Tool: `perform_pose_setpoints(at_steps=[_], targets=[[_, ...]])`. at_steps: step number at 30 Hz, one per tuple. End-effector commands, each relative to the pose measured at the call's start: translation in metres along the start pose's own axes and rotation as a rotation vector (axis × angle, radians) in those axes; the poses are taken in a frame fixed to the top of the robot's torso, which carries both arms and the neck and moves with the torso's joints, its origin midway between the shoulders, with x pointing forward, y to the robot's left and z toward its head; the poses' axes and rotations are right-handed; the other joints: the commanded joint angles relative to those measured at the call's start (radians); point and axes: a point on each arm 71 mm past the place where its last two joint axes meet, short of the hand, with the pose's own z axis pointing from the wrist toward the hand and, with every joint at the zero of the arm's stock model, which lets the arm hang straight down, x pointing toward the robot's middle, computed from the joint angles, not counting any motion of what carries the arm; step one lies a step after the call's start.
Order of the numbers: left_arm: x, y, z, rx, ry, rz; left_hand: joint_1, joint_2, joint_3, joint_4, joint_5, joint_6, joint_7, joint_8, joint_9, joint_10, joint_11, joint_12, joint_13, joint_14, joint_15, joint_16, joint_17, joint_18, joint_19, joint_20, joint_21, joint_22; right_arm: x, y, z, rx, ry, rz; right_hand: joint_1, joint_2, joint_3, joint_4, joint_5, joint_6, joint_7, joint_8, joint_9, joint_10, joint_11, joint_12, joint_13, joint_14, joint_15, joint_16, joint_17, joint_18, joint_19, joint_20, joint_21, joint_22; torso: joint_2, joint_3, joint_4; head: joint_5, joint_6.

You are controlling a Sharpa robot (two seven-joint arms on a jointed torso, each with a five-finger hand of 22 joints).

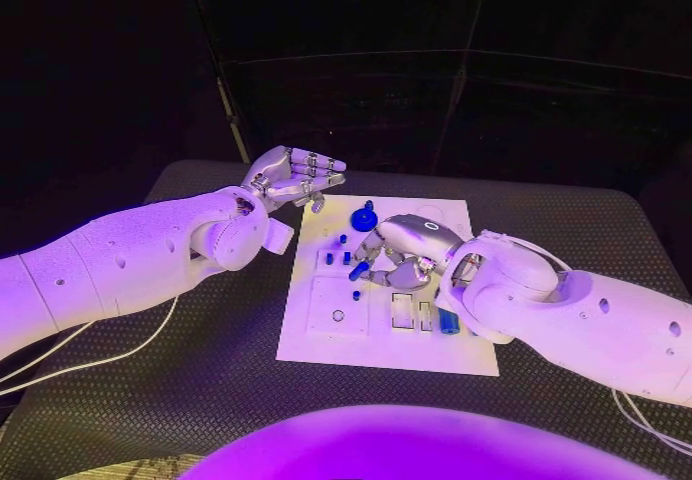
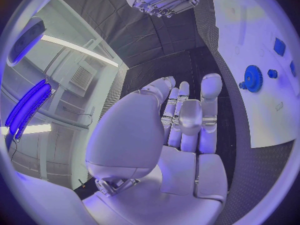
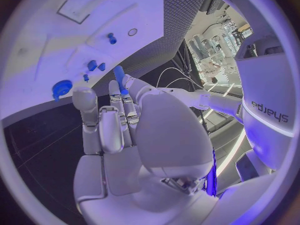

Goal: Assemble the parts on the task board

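R hand (image 1: 392, 256) is over the middle of the board (image 1: 325, 345), fingers curled down, and it looks to be pinching a small blue peg (image 3: 119, 75). In the R wrist view the peg sticks out past the fingertips, w/ the board's slots beyond it. From overhead there's a bit of blue just under that hand, prob. the same peg, but I can't tell if it's touching the board yet.

L hand (image 1: 293, 178) hangs off the board's far-left corner, just beside the edge, fingers only partly bent w/ nothing in them. L wrist view shows the palm and fingers bare. It's not helping right now.

Parts: a blue gear (image 1: 364, 217) sits near the far edge of the board, a few small blue pieces (image 1: 329, 259) stand just left of the R hand, and one longer blue piece (image 1: 449, 322) lies by the near-right slots, close to the R wrist. Two pale rectangular slots (image 1: 402, 310) sit next to it.

My read: mid-insertion step, R hand carrying a peg to its hole. Early-to-mid in the job, since several parts look loose. Next move needs the peg lined up upright over a matching hole, then a straight push down. A tilted peg would jam or slip out of the pinch.
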Motion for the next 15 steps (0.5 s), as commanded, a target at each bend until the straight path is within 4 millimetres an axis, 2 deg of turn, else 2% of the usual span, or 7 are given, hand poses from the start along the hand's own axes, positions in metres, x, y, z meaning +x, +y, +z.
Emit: perform_pose_setpoints(at_steps=[1,7,15], targets=[[0.002,-0.002,0.001,0.007,0.011,-0.009,-0.009,0.003,0.003,-0.003,-0.005,-0.003,0.005,-0.007,-0.001,-0.007,-0.001,-0.007,0.001,-0.007,0.001,-0.003,-0.001,0.011,-0.007,0.003,-0.004,-0.001,0.01,0.008,0.004,-0.058,0.031,0.039,0.004,-0.003,0.008,-0.002,0.006,0.003,0.005,0.001,0.001,0.004,0.004,-0.005,-0.001,0.042,-0.004,0.003,-0.002,0.0,0.001,0.0,0.005,-0.003,0.0,-0.0006,0.0003,0.004,0.0],[0.003,-0.002,0.001,0.007,0.013,-0.01,-0.009,0.003,0.003,-0.003,-0.005,-0.003,0.006,-0.007,-0.001,-0.007,0.0,-0.007,0.001,-0.007,0.002,-0.003,-0.001,0.011,-0.007,0.003,-0.003,-0.001,0.026,0.013,0.011,-0.074,0.071,0.054,0.003,-0.003,0.01,-0.004,0.006,0.002,0.006,0.0,0.0,0.004,0.004,-0.007,-0.001,0.042,-0.004,0.003,-0.003,0.0,0.001,0.0,0.006,-0.002,0.0,-0.0005,-0.0012,0.011,0.0],[0.005,-0.002,0.002,0.008,0.017,-0.011,-0.009,0.003,0.003,-0.003,-0.005,-0.003,0.006,-0.007,-0.001,-0.007,0.0,-0.007,0.001,-0.007,0.002,-0.003,-0.001,0.011,-0.007,0.003,-0.003,-0.001,0.039,0.012,0.016,-0.071,0.104,0.046,0.002,-0.004,0.013,-0.006,0.006,0.001,0.006,-0.001,0.0,0.004,0.005,-0.009,-0.001,0.042,-0.003,0.003,-0.003,0.0,0.0,0.001,0.006,-0.002,0.0,0.0007,0.0004,0.013,0.0]])
